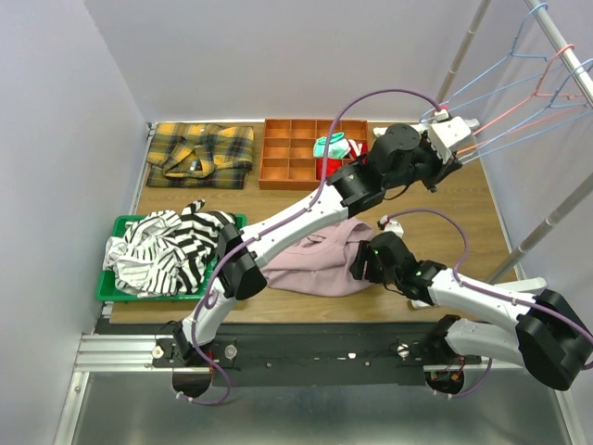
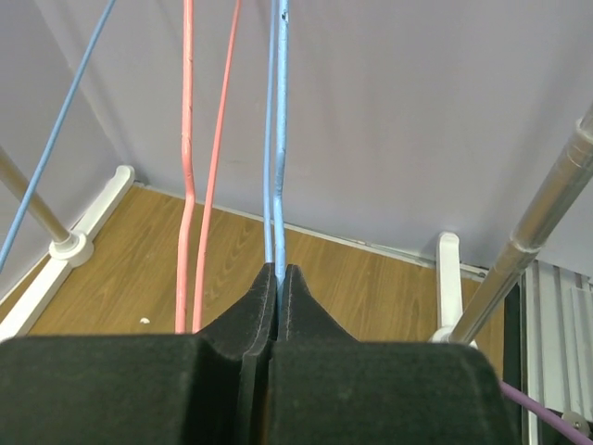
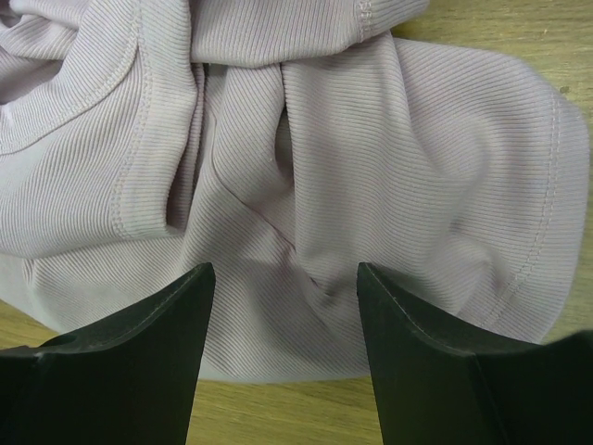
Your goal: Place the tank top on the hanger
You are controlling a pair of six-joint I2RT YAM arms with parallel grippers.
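Left gripper (image 2: pixel 278 278) clamps the hanger (image 2: pixel 279 139) at the tabletop's (image 1: pixel 473 206) far-right corner; right gripper (image 3: pixel 283 289) gapes wide over the unhung tank top (image 3: pixel 389 139).

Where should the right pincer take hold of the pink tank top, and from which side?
Probably the raised fold of the tank top, slanting down from the right: it lies crumpled on the table, and the open right pincer straddles that ridge.
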